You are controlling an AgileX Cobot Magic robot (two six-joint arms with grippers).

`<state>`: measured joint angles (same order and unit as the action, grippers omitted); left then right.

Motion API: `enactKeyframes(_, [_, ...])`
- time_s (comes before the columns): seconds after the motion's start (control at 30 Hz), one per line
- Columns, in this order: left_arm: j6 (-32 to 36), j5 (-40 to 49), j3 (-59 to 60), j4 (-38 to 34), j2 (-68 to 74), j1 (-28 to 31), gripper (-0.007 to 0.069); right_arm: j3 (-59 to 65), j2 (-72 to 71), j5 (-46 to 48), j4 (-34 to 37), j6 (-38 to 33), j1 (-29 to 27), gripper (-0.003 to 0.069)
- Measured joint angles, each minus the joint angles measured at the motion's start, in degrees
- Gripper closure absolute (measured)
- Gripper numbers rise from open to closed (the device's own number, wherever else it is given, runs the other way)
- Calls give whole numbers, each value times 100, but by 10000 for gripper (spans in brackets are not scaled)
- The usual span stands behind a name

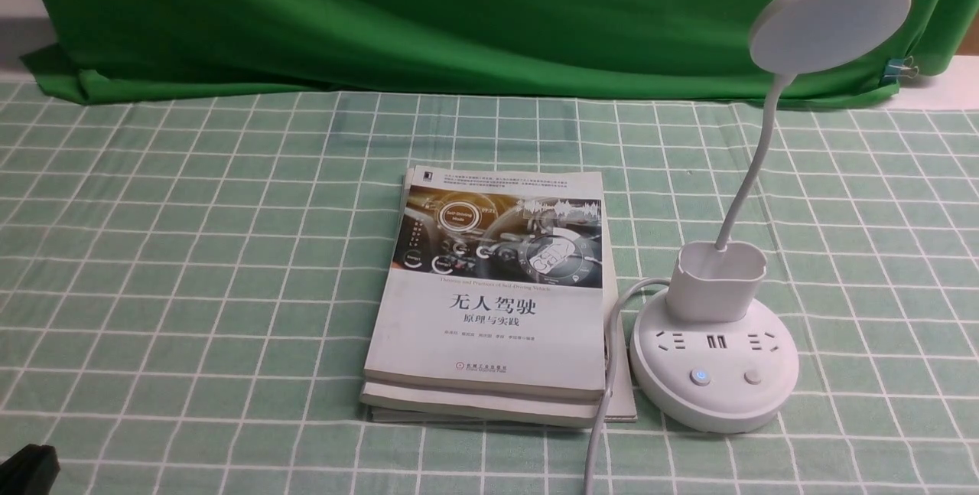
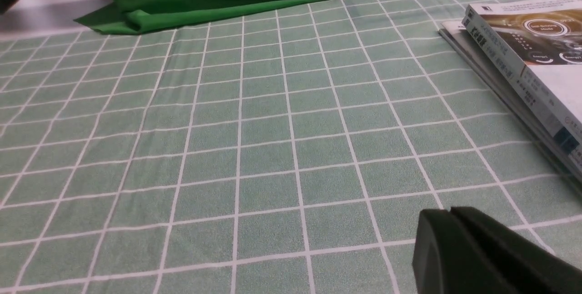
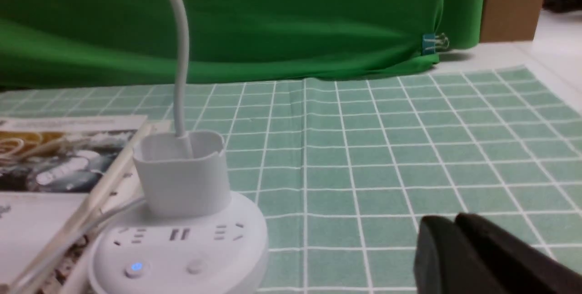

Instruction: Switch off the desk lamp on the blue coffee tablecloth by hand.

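The desk lamp [image 1: 715,361] sits on the blue coffee tablecloth [image 1: 191,250], just beside the books [image 1: 489,304]. The right tool [image 3: 454,226] looks pressed together, well short of the base. I'd come straight down on the glowing button [image 1: 700,376], not the plain one beside it.

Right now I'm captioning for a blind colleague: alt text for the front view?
A white desk lamp, one base button glowing blue, stands on a mint checked tablecloth right of a stack of books; green cloth hangs behind.
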<state>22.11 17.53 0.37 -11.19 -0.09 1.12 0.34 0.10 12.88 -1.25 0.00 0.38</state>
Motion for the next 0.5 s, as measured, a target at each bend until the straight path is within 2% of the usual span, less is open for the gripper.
enactKeyframes(0.5, [0,0,0,0,0,0,624,0,0,23,0,-135,0,594])
